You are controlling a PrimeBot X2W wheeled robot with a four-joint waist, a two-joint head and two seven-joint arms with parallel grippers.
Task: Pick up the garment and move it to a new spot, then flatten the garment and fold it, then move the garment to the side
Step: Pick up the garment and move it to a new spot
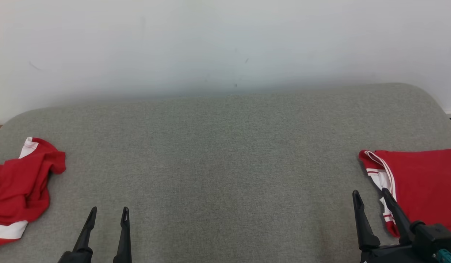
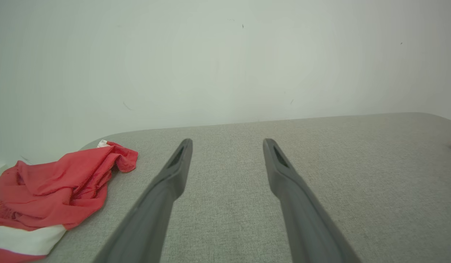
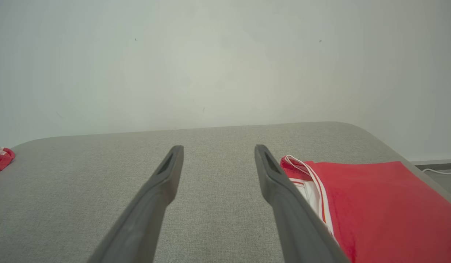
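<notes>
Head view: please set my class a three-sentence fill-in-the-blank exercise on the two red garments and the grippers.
1. The crumpled garment lies on the robot's ____ side of the grey surface.
2. The folded garment is red with ____ trim.
3. The left gripper and the right gripper hold nothing, and both have their jaws ____.
Missing words: left; white; open.
</notes>
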